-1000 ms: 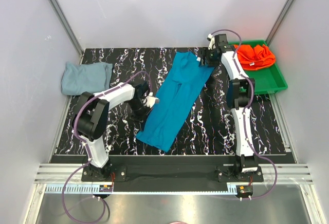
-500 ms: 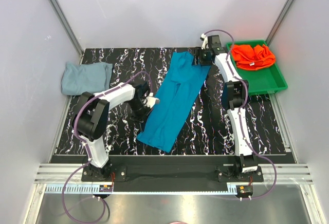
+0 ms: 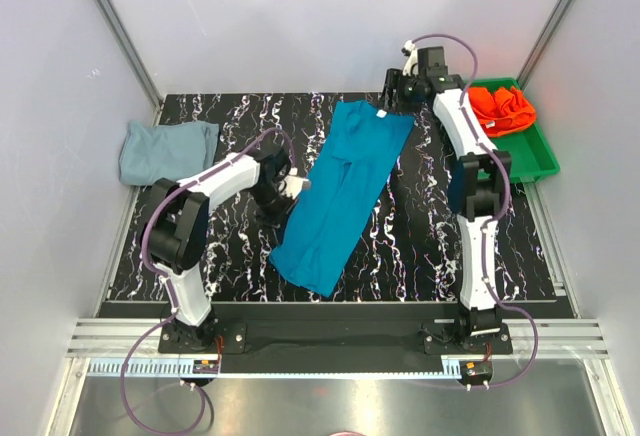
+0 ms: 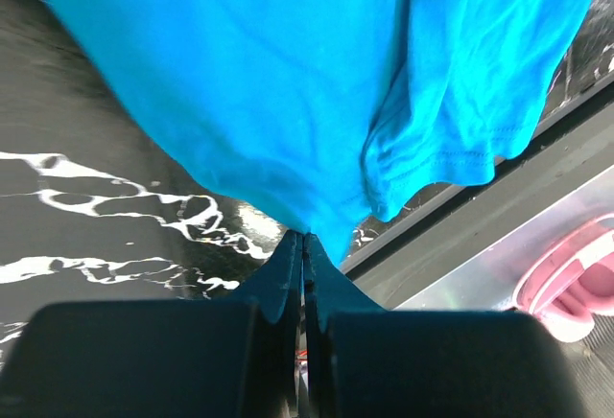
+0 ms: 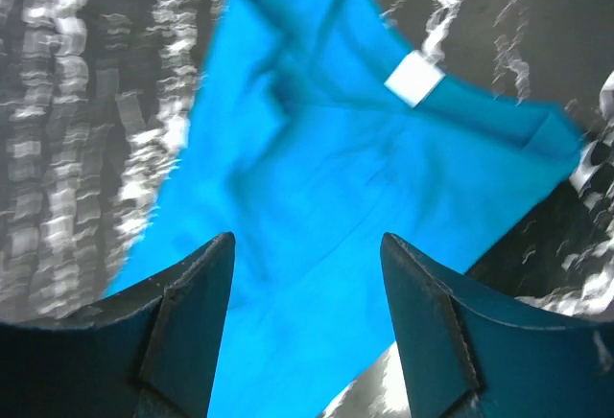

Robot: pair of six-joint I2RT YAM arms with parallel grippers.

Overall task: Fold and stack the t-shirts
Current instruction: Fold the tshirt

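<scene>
The teal-blue t-shirt (image 3: 340, 191) lies in a long diagonal strip across the middle of the table. My left gripper (image 3: 291, 188) is shut on its left edge; in the left wrist view the cloth (image 4: 288, 73) runs straight into the closed jaws of the gripper (image 4: 304, 236). My right gripper (image 3: 395, 94) is open and empty just over the far collar end. In the right wrist view the gripper (image 5: 307, 241) hovers over the shirt (image 5: 326, 178) and its white tag (image 5: 414, 80). The pale grey-blue t-shirt (image 3: 165, 149) lies folded at the far left. The orange-red t-shirt (image 3: 503, 108) is crumpled in the tray.
The green plastic tray (image 3: 530, 161) sits at the far right on the black marbled table (image 3: 420, 226). Grey walls close in the left, right and far sides. A metal rail runs along the table's near edge (image 4: 499, 197).
My right gripper has drawn back from the shirt's far end toward the back wall, and the collar end now lies flat with its tag showing. My left gripper shifted slightly with the shirt's edge.
</scene>
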